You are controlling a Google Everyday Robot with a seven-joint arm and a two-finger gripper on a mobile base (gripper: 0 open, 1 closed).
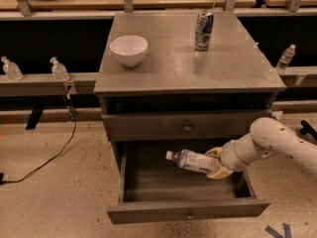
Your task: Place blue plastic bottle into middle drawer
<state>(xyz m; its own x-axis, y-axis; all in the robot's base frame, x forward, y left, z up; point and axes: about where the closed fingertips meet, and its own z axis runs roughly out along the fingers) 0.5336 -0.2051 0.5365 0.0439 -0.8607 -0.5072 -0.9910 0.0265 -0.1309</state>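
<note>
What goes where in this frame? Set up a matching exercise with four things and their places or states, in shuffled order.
Things:
1. blue plastic bottle
2. white bowl
3. drinks can
4. gripper

Places or states:
A. standing upright at the back right of the cabinet top
B. at the right side of the open middle drawer, closed on the bottle's base end
C. on the left part of the cabinet top
D. held sideways over the drawer's tray, cap pointing left

Pairs: 1-D, 2-C, 3-A, 4-B
</note>
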